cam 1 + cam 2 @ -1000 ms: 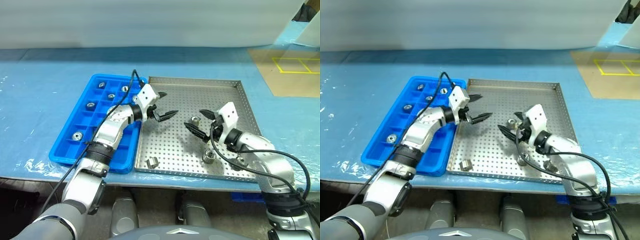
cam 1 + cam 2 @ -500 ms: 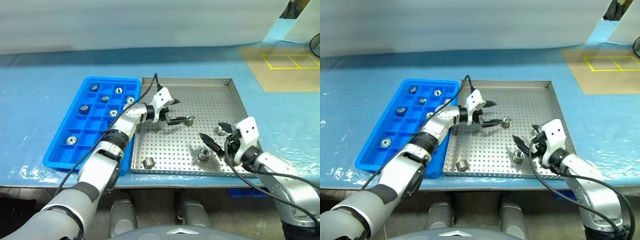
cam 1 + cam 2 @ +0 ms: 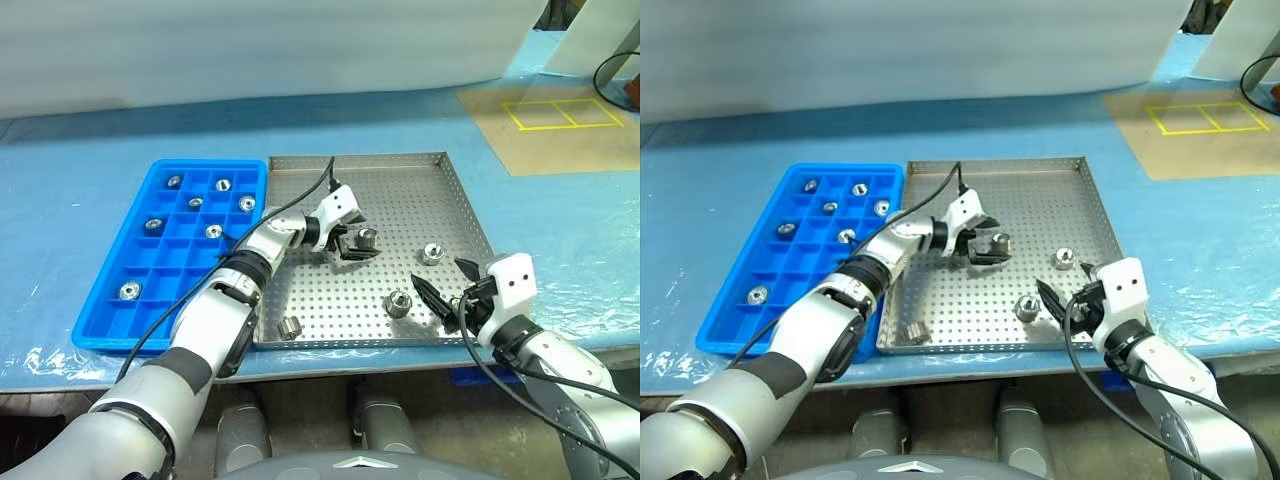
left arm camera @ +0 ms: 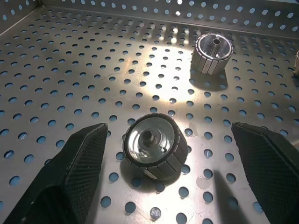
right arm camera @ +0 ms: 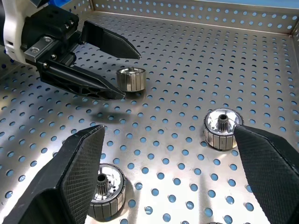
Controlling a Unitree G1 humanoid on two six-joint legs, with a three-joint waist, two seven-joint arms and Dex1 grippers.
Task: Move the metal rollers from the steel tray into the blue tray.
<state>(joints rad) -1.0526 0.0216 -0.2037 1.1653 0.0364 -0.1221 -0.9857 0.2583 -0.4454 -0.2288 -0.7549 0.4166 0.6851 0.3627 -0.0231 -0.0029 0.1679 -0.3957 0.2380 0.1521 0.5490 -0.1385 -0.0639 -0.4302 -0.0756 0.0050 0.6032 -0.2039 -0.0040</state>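
Nearest, the right claw [image 3: 443, 287] hangs released over the steel tray's [image 3: 440, 190] near right corner, its two black fingers spread wide and holding nothing. Just beyond its tips a roller [image 3: 398, 303] stands on the perforated floor, and a second roller [image 3: 432, 253] sits a little farther back, nearer the right rim. A third roller [image 3: 290, 328] lies tilted by the near left corner of the steel tray, close to the front rim.

Farther in, around the middle of the steel tray, the left claw [image 3: 357, 239] reaches in from the left, also released: its fingers stand apart on either side of a fourth roller [image 4: 155, 145], which rests on the floor between them. In the left wrist view neither finger [image 4: 70, 172] touches that roller; there is a gap on both sides.

To the left, the blue tray [image 3: 95, 310] lies alongside the steel tray on the blue-covered bench [image 3: 70, 150], their long edges just beside each other. Seven rollers [image 3: 213, 231] sit in its cells, one to a cell: one in a near cell on the left side, the other six grouped toward the far end.
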